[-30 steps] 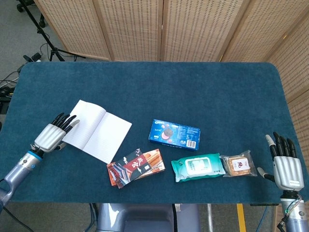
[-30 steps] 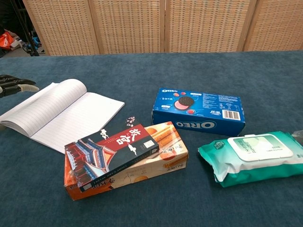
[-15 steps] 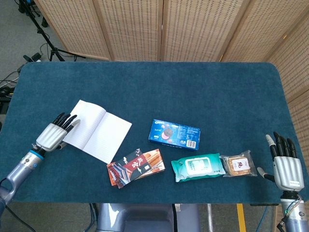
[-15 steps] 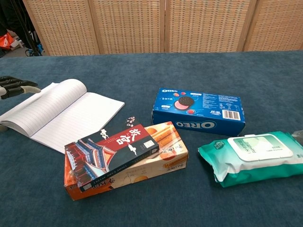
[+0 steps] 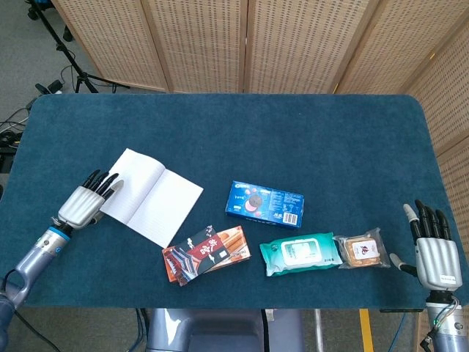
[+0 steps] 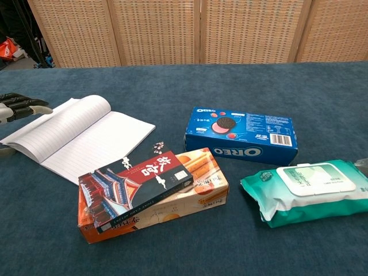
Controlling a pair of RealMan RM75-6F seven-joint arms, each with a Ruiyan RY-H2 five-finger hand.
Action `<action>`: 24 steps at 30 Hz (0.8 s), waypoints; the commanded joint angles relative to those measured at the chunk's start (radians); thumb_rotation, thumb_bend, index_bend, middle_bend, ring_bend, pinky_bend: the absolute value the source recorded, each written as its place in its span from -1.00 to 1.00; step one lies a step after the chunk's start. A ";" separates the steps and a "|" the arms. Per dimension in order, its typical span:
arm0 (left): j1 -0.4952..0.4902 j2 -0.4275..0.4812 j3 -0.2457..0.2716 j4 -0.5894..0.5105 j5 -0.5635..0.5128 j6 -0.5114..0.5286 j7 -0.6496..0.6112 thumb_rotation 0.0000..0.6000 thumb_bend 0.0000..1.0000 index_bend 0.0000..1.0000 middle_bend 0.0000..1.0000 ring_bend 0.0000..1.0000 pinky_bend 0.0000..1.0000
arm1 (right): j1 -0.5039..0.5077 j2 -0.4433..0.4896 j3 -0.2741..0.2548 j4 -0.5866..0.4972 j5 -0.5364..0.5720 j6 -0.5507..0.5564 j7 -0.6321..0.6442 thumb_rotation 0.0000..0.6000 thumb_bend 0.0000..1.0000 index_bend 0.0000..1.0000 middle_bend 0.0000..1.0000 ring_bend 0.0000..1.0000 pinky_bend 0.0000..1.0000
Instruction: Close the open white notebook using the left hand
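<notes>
The white lined notebook [image 5: 152,195] lies open on the blue table, left of centre; the chest view shows the notebook [image 6: 80,135] with its left page curving up. My left hand [image 5: 86,202] sits at the notebook's left edge, fingers stretched out and reaching the page's rim, holding nothing. In the chest view only the dark fingertips [image 6: 20,107] of that hand show at the frame's left edge, beside the raised page. My right hand [image 5: 434,246] hovers far off at the table's near right corner, fingers apart and empty.
A red-and-black card box on top of an orange biscuit box lies just right of the notebook's near corner. A blue Oreo box [image 5: 264,204], a green wet-wipes pack [image 5: 300,253] and a small wrapped snack [image 5: 360,248] lie further right. Wicker screens stand behind the table.
The left hand has slid slightly to the right, toward the notebook. The notebook has shifted a little to the right and its left page stands slightly higher. The right hand is still.
</notes>
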 commanded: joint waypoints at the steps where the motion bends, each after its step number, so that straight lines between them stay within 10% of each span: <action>1: 0.002 -0.002 0.000 0.001 -0.001 0.012 0.007 1.00 -0.14 -1.00 -1.00 -1.00 -1.00 | 0.000 0.000 -0.001 -0.002 -0.002 0.001 0.004 1.00 -1.00 -1.00 -1.00 -1.00 -1.00; 24: -0.019 -0.030 -0.050 -0.018 -0.021 0.285 0.063 1.00 0.06 -1.00 -1.00 -1.00 -1.00 | -0.003 0.005 -0.001 -0.009 -0.009 0.007 0.025 1.00 -1.00 -1.00 -1.00 -1.00 -1.00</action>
